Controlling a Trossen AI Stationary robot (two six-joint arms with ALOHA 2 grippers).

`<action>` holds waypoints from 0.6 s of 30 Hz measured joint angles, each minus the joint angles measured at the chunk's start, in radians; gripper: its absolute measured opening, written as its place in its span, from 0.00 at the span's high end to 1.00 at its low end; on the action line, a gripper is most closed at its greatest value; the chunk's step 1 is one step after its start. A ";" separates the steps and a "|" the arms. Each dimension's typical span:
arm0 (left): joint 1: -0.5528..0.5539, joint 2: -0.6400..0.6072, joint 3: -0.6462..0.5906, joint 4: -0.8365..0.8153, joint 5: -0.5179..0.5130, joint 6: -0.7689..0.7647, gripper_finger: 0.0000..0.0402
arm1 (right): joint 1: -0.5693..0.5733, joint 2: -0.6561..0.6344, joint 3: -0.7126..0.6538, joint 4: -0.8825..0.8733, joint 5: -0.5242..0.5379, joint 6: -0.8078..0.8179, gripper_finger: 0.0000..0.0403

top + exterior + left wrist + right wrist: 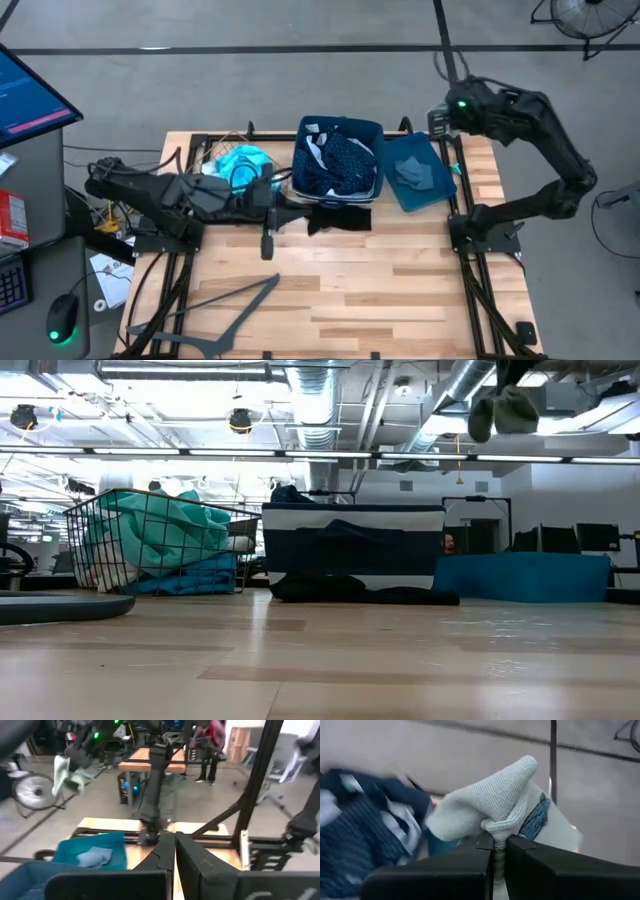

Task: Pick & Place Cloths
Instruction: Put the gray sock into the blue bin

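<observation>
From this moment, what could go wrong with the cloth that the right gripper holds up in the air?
1. The right gripper pinches only a small fold of the grey-green cloth, so the cloth might slip out early.
2. The cloth hangs high above the table, so on release it may drift and land outside the smaller blue bin.
3. The left gripper is held high beside the blue bin; the arms may come close if both move there.

Navy dotted cloth point(345, 165) and pale white-blue cloth point(313, 150) heaped in bin. Turquoise cloth point(243, 160) bunched in basket. Black cloth point(340, 218) flat on table beside bin. Grey-green cloth point(492, 802) hanging crumpled, pinched in right gripper point(499, 845).
</observation>
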 joint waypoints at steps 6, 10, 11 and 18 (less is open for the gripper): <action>0.001 -0.018 0.000 0.083 0.025 -0.012 1.00 | -0.090 0.002 -0.245 0.099 -0.061 -0.107 0.99; 0.006 -0.048 0.001 0.152 0.082 0.000 1.00 | -0.103 0.000 -0.453 0.281 -0.146 -0.149 0.98; 0.009 -0.055 0.000 0.168 0.084 0.000 1.00 | -0.107 0.000 -0.500 0.323 -0.166 -0.151 0.98; 0.117 -0.136 0.001 0.210 0.104 0.001 1.00 | -0.130 0.000 -0.819 0.626 -0.314 -0.103 0.98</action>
